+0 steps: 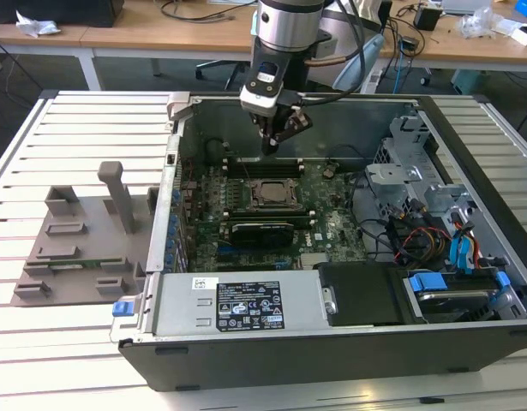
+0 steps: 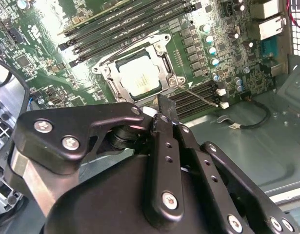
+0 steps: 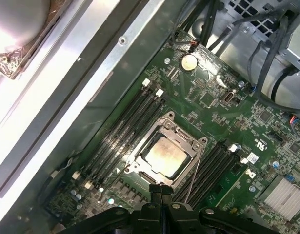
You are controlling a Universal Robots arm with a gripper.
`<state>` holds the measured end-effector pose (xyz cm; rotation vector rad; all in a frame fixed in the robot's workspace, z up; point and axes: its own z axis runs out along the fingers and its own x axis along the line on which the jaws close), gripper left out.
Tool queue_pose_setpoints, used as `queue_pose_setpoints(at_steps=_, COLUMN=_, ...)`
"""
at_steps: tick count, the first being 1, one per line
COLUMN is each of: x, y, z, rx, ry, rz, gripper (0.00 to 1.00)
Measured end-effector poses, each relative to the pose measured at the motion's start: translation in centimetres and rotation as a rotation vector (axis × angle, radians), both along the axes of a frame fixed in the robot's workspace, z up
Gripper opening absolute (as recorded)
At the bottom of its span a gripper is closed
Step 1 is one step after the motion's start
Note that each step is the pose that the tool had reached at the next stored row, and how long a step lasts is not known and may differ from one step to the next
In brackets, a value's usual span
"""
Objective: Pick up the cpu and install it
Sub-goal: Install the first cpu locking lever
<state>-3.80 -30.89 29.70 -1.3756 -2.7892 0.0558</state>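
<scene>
The cpu (image 3: 164, 156) lies flat inside the motherboard's socket (image 1: 267, 193), its silvery top plate showing in both wrist views (image 2: 140, 79). The socket's metal frame (image 3: 191, 144) surrounds it, and a thin wire lever (image 2: 201, 96) lies along one side. My gripper (image 1: 270, 147) hangs inside the open computer case, above the board and just behind the socket in the exterior view. Its two dark fingertips (image 3: 156, 191) are pressed together with nothing between them. The gripper is apart from the cpu.
The open computer case (image 1: 291, 175) lies on a slatted white table. Dark memory slots (image 3: 123, 131) flank the socket. Drive cages and cables (image 1: 434, 227) fill the case toward the exterior view's right. A grey plastic tray (image 1: 74, 248) with raised blocks sits outside the case, at the exterior view's left.
</scene>
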Motion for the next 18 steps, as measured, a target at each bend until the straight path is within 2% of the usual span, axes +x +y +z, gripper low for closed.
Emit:
queue_pose_setpoints(at_steps=2, x=0.00, y=0.00, z=0.00, rx=0.0000, ry=0.0000, rz=0.029, gripper=0.11)
queue_pose_setpoints(at_steps=18, x=0.00, y=0.00, z=0.00, rx=0.0000, ry=0.0001, rz=0.141, gripper=0.11)
